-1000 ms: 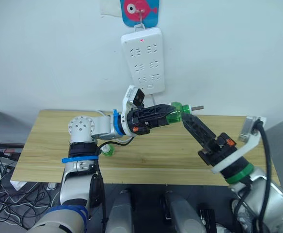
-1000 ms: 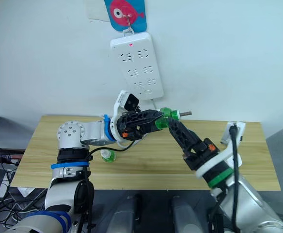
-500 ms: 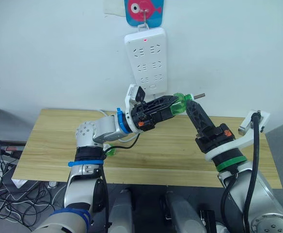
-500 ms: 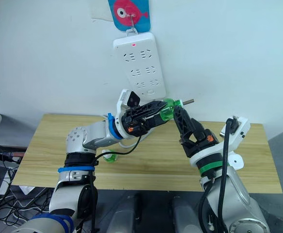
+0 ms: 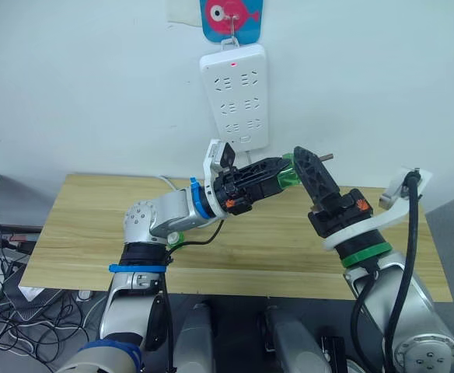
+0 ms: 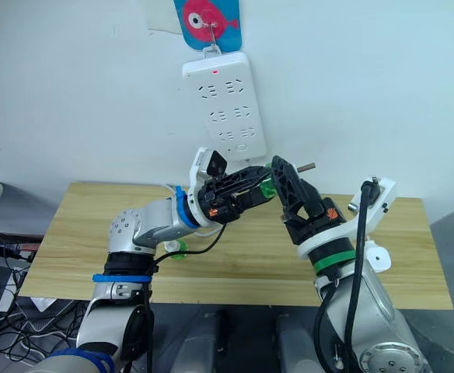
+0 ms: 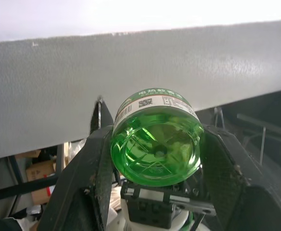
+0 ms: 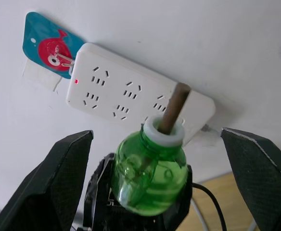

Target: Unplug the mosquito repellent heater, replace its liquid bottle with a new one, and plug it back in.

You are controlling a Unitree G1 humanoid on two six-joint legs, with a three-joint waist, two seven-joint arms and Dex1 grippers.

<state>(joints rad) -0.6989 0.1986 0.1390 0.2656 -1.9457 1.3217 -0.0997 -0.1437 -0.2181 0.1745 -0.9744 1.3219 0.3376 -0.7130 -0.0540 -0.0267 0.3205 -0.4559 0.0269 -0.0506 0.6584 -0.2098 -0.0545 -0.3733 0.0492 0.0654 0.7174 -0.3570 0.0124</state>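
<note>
Setting: we see a white wall with a white power strip (image 5: 237, 99) hung from a hook on a plaque with a fish pictured on it; its red lamp is lit. Below it stands a wooden table (image 5: 87, 233).

Left gripper (image 5: 283, 172): we find it raised above the table, just under the power strip, closed on the liquid bottle (image 5: 291, 173). In the left wrist view the two black fingers (image 7: 98, 166) press the bottle's sides, and its green base faces the camera.

Liquid bottle: translucent green with a pale label band, capless, lying roughly level in the left gripper's grasp; its white neck and brown wick rod (image 8: 173, 107) point toward the robot's right, past the fingertips.

Right gripper (image 8: 159, 159): spread wide. In the right wrist view we see one finger (image 8: 54, 179) on either side of the bottle, both well clear of it, with the neck and wick pointing toward that camera. From the head views its fingers reach up right beside the bottle's neck end.

New one: a small green object (image 5: 174, 238) lies on the table beneath the left forearm, mostly hidden; we cannot tell whether it carries a white cap.

Cables: a dark wire (image 5: 200, 240) loops below the left wrist.
</note>
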